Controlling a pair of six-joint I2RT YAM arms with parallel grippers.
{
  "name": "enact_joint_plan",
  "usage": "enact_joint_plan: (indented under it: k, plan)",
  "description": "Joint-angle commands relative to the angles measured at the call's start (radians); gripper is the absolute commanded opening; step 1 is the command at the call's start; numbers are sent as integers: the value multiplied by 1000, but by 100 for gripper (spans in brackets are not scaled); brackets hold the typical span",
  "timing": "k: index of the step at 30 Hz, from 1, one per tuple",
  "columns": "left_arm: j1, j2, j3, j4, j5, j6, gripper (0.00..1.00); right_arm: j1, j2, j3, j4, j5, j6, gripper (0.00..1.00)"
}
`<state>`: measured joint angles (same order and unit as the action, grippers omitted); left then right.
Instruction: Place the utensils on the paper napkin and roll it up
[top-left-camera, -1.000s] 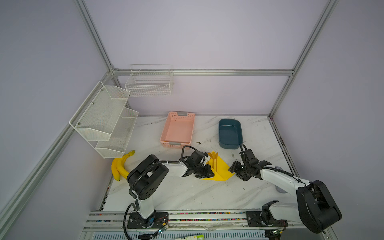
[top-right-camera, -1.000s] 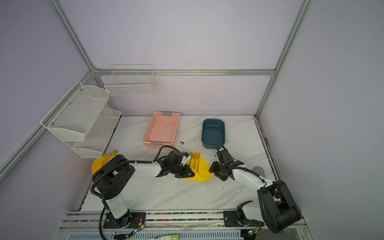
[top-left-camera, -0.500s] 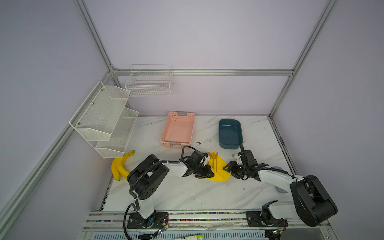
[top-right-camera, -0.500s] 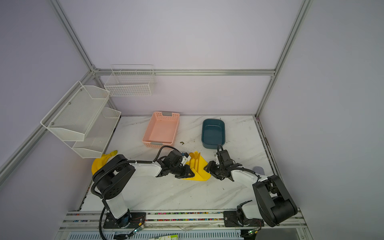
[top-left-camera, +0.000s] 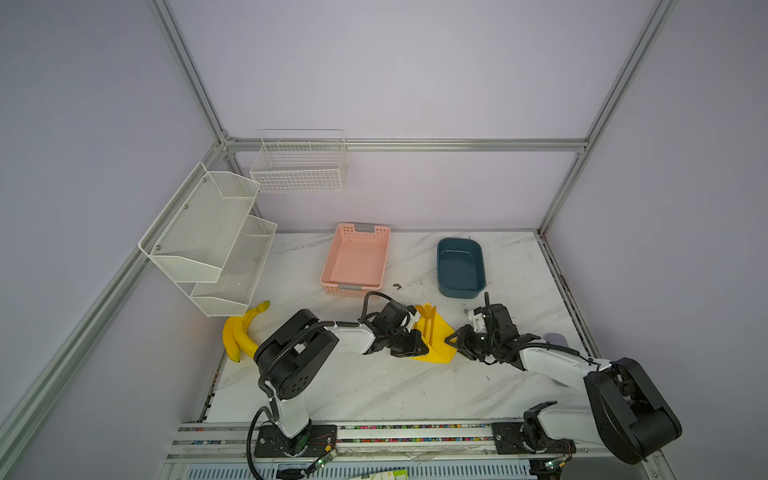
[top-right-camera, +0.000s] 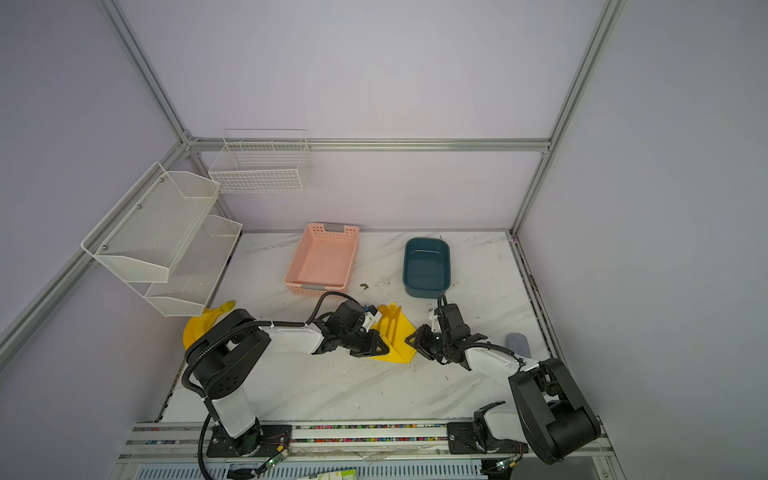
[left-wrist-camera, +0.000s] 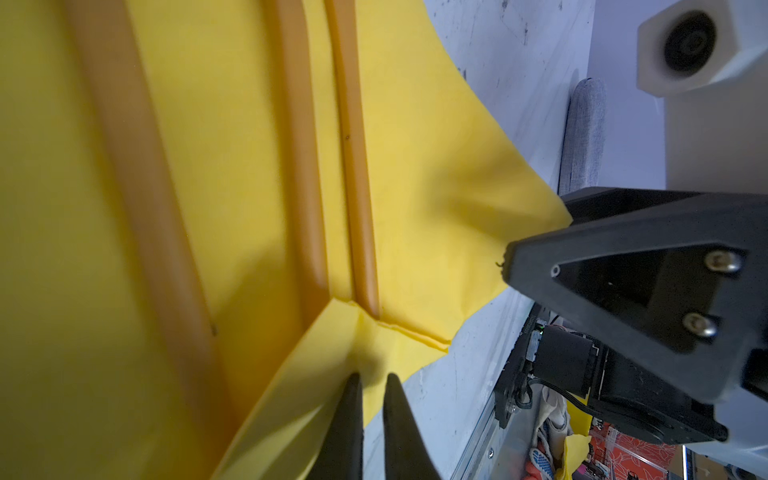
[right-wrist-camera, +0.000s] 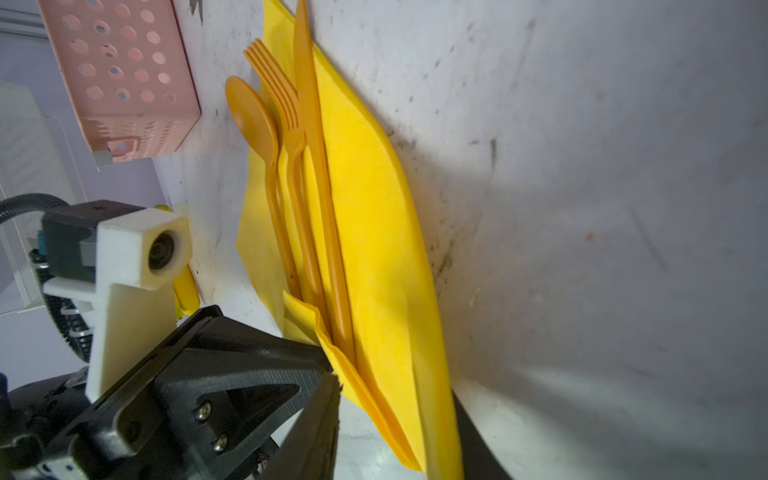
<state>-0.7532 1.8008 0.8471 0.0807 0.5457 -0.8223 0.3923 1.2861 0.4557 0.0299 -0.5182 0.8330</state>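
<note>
Yellow paper napkin (top-left-camera: 440, 345) under utensils (right-wrist-camera: 313, 158), corner pinched by left end effector (left-wrist-camera: 372, 380), right end effector (top-left-camera: 455, 344) straddling opposite edge, grip unclear

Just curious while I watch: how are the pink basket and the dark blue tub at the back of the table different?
The pink basket has walls pierced with holes; the blue tub has solid walls. The pink basket has squarer corners and looks longer; the blue tub is rounded and shorter. Both are open-topped, hold nothing and stand on the marble table.
</note>
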Motion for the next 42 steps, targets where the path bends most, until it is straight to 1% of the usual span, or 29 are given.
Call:
enact_joint_plan:
  k: [1, 6, 9, 10, 14, 16, 18, 21, 28, 33, 39, 41, 42]
  plan:
    - [1, 2, 55, 18, 10, 0, 13, -3, -40, 45, -85, 75, -7, 38]
    - [0, 2, 52, 20, 10, 0, 13, -3, -41, 60, -132, 85, -21, 36]
    - [1, -2, 52, 20, 4, 0, 13, -4, -45, 67, -157, 103, -26, 31]
    - [0, -4, 50, 18, 2, 1, 13, -3, -48, 71, -169, 113, -29, 29]
    - [9, -16, 56, 2, 2, 12, 13, -4, -44, 90, -202, 148, -48, 10]
    - [19, -25, 64, -10, 2, 20, 13, -4, -36, 96, -217, 164, -58, 5]
    - [26, -33, 70, -24, 2, 29, 13, -4, -31, 100, -230, 175, -65, 3]
    - [32, -40, 72, -46, -2, 38, 13, -9, -31, 110, -249, 192, -75, 2]
    - [32, -48, 62, -38, 0, 28, 13, -23, -19, 146, -289, 226, -101, 2]
    - [32, -58, 64, -36, -3, 28, 13, -32, -11, 153, -300, 228, -112, 2]
    - [32, -37, 81, -27, 8, 28, 13, -34, -10, 175, -322, 231, -127, 2]
    - [32, -32, 81, -25, 8, 26, 13, -35, -4, 201, -362, 247, -180, 2]
    - [32, -29, 81, -23, 8, 26, 13, -34, -3, 211, -367, 248, -180, 2]
